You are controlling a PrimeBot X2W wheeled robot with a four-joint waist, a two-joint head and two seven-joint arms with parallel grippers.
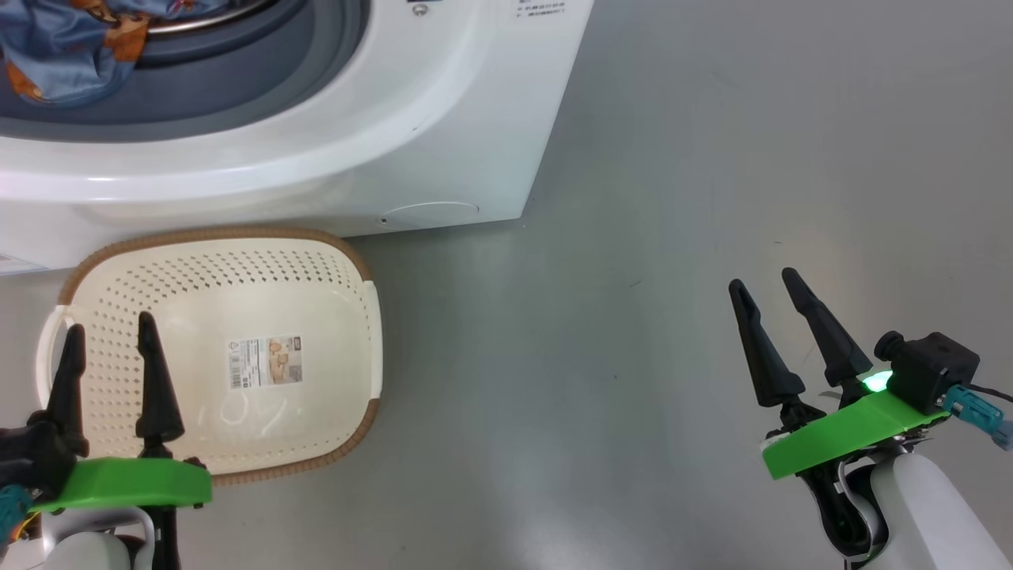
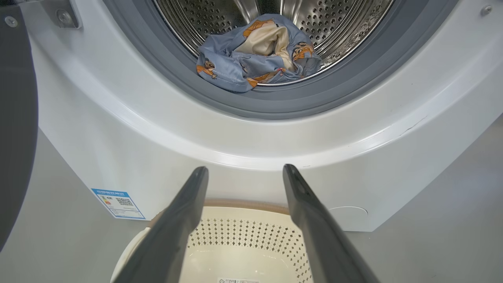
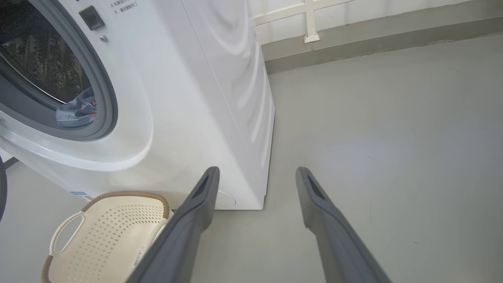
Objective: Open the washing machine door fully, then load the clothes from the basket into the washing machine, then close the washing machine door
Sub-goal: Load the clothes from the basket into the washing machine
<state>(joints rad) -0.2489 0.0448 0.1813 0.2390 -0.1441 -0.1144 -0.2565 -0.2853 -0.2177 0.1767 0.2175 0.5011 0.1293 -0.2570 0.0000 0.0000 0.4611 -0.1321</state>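
Note:
The white washing machine [image 1: 443,134] stands with its mouth open. The light blue printed clothes [image 2: 257,53] lie at the drum's front lip, partly over the grey gasket; they show too as clothes [image 1: 67,47] and clothes [image 3: 76,112]. The dark washing machine door [image 2: 15,129] hangs open at the left edge. On the floor before the machine sits the cream basket [image 1: 340,269], nothing in it but its paper label. My left gripper [image 1: 108,328] hovers over the basket's near left side, open and holding nothing. Over bare floor far to the right, my right gripper [image 1: 764,279] is open with nothing between its fingers.
Grey floor [image 1: 673,237] stretches to the right of the machine. A wall with a white frame [image 3: 310,23] runs behind the machine's right side. A blue energy sticker [image 2: 118,203] marks the machine's lower left front, a round service flap [image 1: 431,212] its lower right.

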